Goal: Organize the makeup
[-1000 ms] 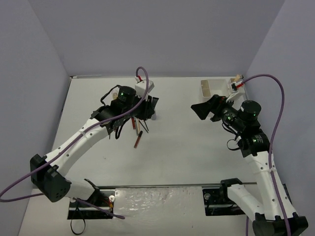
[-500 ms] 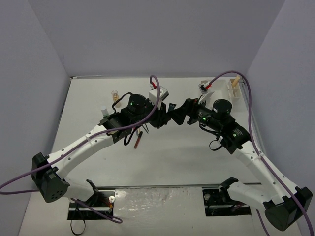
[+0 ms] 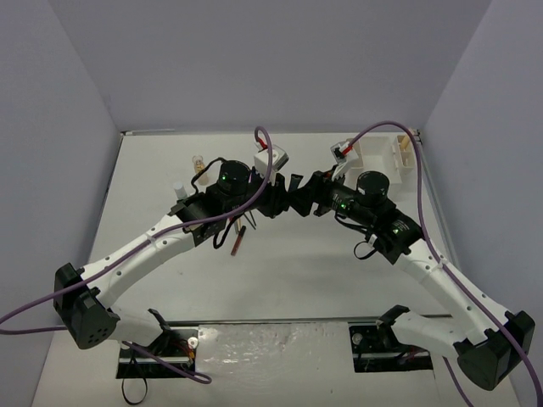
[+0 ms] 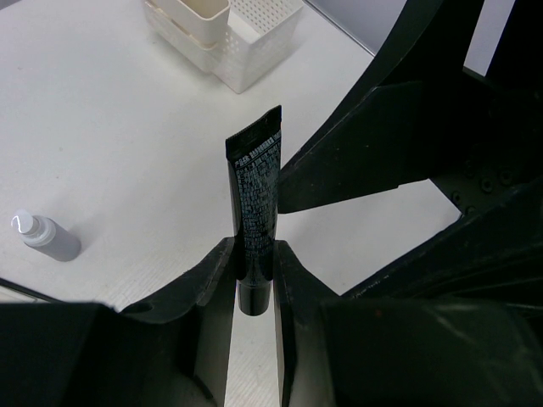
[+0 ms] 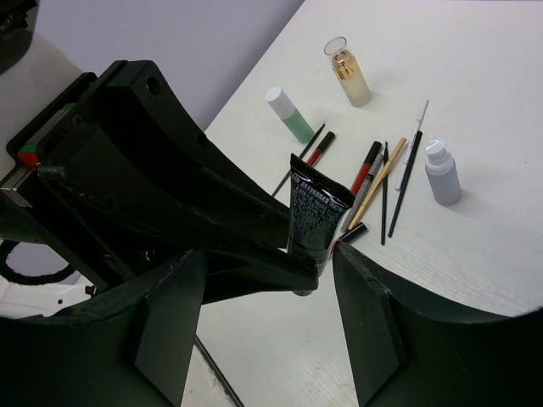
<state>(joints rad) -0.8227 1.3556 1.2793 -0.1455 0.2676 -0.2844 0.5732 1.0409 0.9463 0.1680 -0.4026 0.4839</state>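
Right gripper point(image 5: 270, 254) has closed in, gaping wide around the black tube point(image 4: 257, 195) (left gripper point(image 4: 254, 259) pinches it).

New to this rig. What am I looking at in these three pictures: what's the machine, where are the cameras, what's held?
Two robot arms are bolted to a table, each ending in a two-finger claw. One picture looks down from above; the other two come from a camera on each wrist. The left claw is shut on a black tube; the right claw stands open, the tube between its fingers. On the table lie a green bottle, an amber bottle, a grey bottle, thin pencils and a white basket.
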